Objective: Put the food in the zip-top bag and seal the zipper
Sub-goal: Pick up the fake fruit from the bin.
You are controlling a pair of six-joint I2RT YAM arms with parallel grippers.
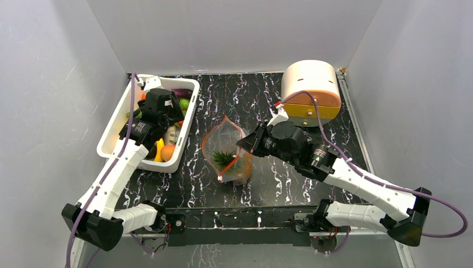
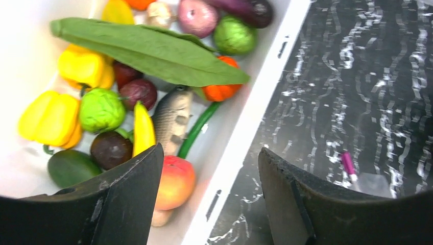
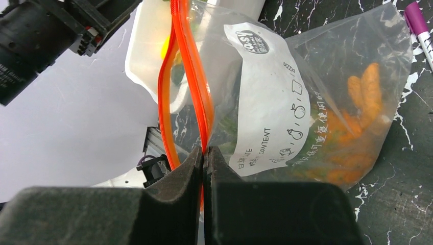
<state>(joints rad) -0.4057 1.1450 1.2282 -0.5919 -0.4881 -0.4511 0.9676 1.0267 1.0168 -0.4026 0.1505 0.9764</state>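
The clear zip-top bag [image 1: 227,146] lies in the middle of the table with its mouth held open. A carrot with a green top [image 1: 225,158] lies inside; its orange part shows in the right wrist view [image 3: 360,127]. My right gripper [image 1: 246,143] is shut on the bag's orange-red zipper [image 3: 196,97] at one side of the mouth [image 3: 204,151]. My left gripper [image 1: 167,124] hangs open and empty over the right rim of the white tub [image 2: 245,138], its fingers astride the rim [image 2: 210,153]. Toy food fills the tub: a peach [image 2: 174,181], yellow peppers [image 2: 51,117], a fish [image 2: 171,118], a green leaf [image 2: 148,51].
The white tub [image 1: 114,120] stands at the back left. A round beige and orange container [image 1: 311,89] stands at the back right. A thin purple pen [image 3: 418,23] lies on the black marbled table beside the bag and shows in the left wrist view [image 2: 349,163]. Grey walls enclose the table.
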